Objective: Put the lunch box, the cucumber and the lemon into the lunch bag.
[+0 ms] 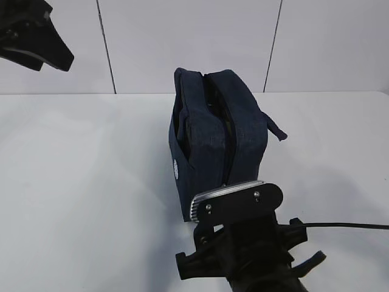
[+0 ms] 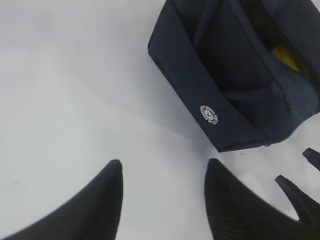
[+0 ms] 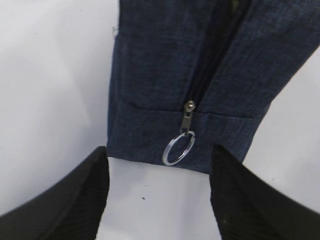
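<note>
The dark navy lunch bag (image 1: 216,134) stands on the white table with its top zipper open. In the left wrist view the bag (image 2: 235,75) shows its white round logo (image 2: 210,115), and a bit of yellow, the lemon (image 2: 286,56), lies inside the opening. The lunch box and the cucumber are hidden. My left gripper (image 2: 162,167) is open and empty, raised off to the bag's left (image 1: 36,36). My right gripper (image 3: 160,152) is open and empty at the bag's near end, with the metal ring pull (image 3: 178,147) hanging just beyond its fingertips.
The right arm's wrist and camera mount (image 1: 243,243) fill the front of the exterior view and hide the bag's near bottom corner. A black cable (image 1: 346,225) runs off to the right. A tiled wall (image 1: 194,42) stands behind the table.
</note>
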Controlling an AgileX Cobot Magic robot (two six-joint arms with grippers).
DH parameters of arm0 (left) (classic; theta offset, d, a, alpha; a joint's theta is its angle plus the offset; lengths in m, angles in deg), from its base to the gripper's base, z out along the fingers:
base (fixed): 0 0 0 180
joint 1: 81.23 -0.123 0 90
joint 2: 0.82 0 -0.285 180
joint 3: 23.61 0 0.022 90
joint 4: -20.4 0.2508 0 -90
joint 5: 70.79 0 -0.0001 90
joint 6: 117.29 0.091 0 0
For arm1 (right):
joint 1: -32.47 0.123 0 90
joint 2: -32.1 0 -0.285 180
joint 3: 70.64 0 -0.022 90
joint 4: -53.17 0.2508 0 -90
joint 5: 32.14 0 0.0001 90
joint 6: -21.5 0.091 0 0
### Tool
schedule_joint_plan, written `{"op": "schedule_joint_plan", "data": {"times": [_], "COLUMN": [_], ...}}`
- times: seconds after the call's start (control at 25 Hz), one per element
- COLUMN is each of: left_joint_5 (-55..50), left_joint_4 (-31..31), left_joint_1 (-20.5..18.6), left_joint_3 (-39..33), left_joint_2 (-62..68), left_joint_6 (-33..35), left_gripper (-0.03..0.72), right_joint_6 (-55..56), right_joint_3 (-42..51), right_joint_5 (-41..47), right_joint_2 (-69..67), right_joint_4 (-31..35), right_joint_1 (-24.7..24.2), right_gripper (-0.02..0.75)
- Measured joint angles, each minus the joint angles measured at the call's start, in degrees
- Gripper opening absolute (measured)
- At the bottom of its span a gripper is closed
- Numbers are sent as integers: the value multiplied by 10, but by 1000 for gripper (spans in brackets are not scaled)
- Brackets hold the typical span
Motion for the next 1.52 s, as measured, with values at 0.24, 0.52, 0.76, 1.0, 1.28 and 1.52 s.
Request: {"op": "schedule_joint_plan", "data": {"times": [0.24, 0.52, 0.76, 1.0, 1.28, 1.52], "left_joint_5": [1, 1, 1, 1, 1, 1], "left_joint_4": [0, 0, 0, 0, 0, 0], "left_joint_1": [0, 0, 0, 0, 0, 0], "left_joint_3": [0, 0, 0, 0, 0, 0], "left_joint_2": [0, 0, 0, 0, 0, 0], "left_joint_6": [0, 0, 0, 0, 0, 0], "left_gripper": [385, 384, 384, 384, 384, 384], "right_joint_6": [0, 0, -4, -40, -56, -57], "right_joint_3": [-4, -17, -29, -46, -49, -49], "right_joint_5": [-41, -78, -109, -145, -160, -171], "right_joint_2": [0, -1, -1, -1, -2, -4], "right_joint_4": [0, -1, -1, -1, 6, 6], "right_joint_1": [-32, -37, -72, -83, -107, -120], "right_gripper": [484, 484, 484, 484, 484, 484]}}
